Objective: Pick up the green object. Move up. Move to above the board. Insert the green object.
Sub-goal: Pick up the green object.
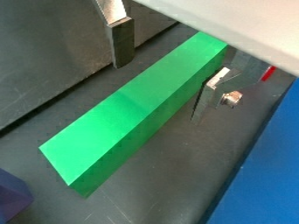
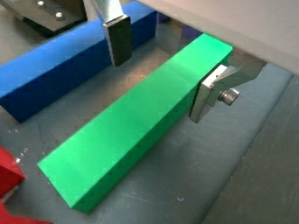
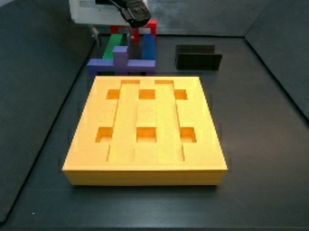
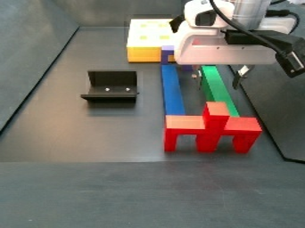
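Gripper open astride the green bar, fingers not touching it.

The bar lies flat on the floor between the purple piece and red piece, behind the board.

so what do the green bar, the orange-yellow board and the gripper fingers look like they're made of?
Long green rectangular bar: likely plastic, matte; uniform colour, sharp edges, soft sheen.
Large orange-yellow holed board: likely the same sort of plastic, matte; even colour, crisp square holes.
Fingers: bare metal plates, brushed silver, with a dark pad whose material is unclear.
The tool straddles the bar's middle, jaws open, not visibly touching it.
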Controlling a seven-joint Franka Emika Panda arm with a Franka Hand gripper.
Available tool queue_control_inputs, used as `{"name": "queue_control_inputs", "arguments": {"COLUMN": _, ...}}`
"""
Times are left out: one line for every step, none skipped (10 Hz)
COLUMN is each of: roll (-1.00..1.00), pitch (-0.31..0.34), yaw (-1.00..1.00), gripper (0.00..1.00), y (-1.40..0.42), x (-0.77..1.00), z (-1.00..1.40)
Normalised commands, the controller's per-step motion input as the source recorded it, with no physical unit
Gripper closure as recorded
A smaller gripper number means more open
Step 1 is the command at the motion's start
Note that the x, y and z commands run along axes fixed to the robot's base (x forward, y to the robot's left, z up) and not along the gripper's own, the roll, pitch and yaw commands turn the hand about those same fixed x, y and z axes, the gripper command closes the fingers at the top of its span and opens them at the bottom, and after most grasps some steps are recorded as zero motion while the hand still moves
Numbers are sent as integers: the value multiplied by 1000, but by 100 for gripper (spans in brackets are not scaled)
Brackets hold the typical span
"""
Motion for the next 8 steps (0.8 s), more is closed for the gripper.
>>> {"name": "queue_control_inputs", "arguments": {"roll": 109, "pitch": -11, "yaw": 0, "gripper": 0, "y": 0, "x": -157, "z": -69}}
{"name": "queue_control_inputs", "arguments": {"roll": 81, "pitch": -90, "yaw": 0, "gripper": 0, "y": 0, "x": -129, "z": -71}}
{"name": "queue_control_inputs", "arguments": {"roll": 46, "pitch": -147, "yaw": 0, "gripper": 0, "y": 0, "x": -29, "z": -154}}
{"name": "queue_control_inputs", "arguments": {"roll": 0, "pitch": -224, "yaw": 0, "gripper": 0, "y": 0, "x": 0, "z": -186}}
{"name": "queue_control_inputs", "arguments": {"roll": 0, "pitch": -240, "yaw": 0, "gripper": 0, "y": 0, "x": 0, "z": -220}}
{"name": "queue_control_inputs", "arguments": {"roll": 0, "pitch": -263, "yaw": 0, "gripper": 0, "y": 23, "x": 0, "z": -291}}
{"name": "queue_control_inputs", "arguments": {"roll": 0, "pitch": -220, "yaw": 0, "gripper": 0, "y": 37, "x": 0, "z": -211}}
{"name": "queue_control_inputs", "arguments": {"roll": 0, "pitch": -126, "yaw": 0, "gripper": 0, "y": 57, "x": 0, "z": -71}}
